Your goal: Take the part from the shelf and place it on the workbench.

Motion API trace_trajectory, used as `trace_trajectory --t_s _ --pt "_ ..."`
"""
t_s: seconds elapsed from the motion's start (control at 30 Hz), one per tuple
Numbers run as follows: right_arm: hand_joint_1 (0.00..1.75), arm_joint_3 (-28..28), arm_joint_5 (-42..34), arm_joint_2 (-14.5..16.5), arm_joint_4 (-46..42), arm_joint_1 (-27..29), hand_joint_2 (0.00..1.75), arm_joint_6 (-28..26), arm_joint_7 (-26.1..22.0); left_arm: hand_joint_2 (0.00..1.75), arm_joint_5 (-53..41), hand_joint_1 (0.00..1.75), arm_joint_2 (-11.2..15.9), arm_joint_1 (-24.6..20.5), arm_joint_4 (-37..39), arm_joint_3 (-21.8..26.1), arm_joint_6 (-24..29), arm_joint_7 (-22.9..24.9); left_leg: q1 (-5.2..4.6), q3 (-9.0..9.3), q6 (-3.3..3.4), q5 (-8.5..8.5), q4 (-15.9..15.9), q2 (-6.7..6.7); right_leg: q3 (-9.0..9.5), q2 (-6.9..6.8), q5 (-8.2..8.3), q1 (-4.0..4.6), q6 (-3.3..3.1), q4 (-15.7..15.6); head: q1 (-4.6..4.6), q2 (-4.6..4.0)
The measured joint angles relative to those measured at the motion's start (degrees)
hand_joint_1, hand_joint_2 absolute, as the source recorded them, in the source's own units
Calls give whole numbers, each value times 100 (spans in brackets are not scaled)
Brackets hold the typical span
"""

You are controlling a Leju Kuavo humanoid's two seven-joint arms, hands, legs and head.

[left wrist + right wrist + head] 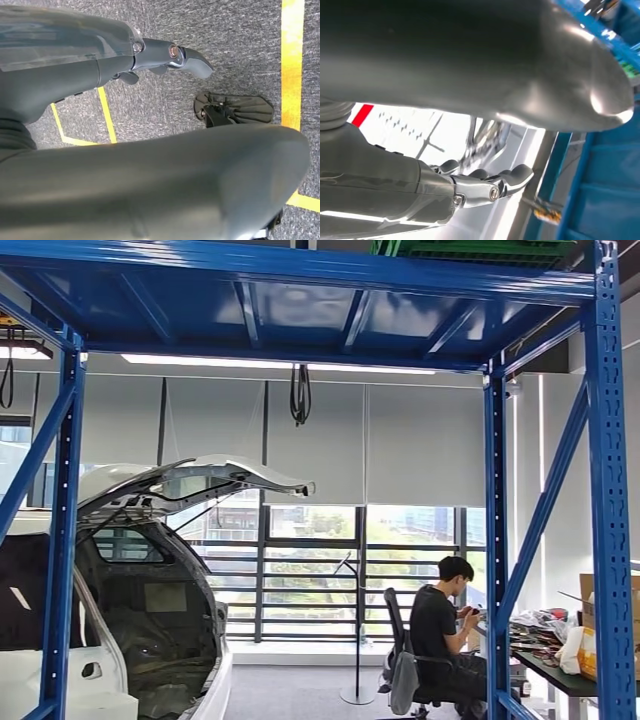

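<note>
Blue shelf (pixel 604 490) frames the head view, a green part (pixel 483 248) up on its top deck — white car body (pixel 128 570) beyond it, a seated person (pixel 441 630) by a cluttered surface (pixel 551 665). Left hand (pixel 170 55) hangs over grey floor (pixel 241 45) with yellow lines, fingers out straight, nothing in it. Right hand (pixel 490 182) beside the shelf post — fingers extended, holding nothing.

The grey left hand (pixel 166 57) is being held with fingers extended and nothing grasped. The grey right hand (pixel 486 182) is likewise being held empty, its fingers (pixel 516 175) outstretched.
</note>
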Motion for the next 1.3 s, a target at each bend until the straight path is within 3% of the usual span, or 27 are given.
trace_trajectory --t_s 0.33,0.77,1.3 --pt "0 1 585 -110 46 0 0 -320 22 0 -25 0 -2 -1 3 0 -1 -4 2 0 0 0 0 0 -1 -1 0 2 0 0 0 0" --pt "0 27 817 -127 76 17 0 -586 60 0 -78 0 -2 -1 4 -2 -5 -19 1 0 0 0 0 0 -1 -1 0 1 0 1 0 0" --pt "0 10 439 -396 76 14 0 -566 -423 0 -195 0 1 0 4 -10 -38 -44 -2 0 0 0 2 0 -1 -1 1 -1 2 -1 0 0"
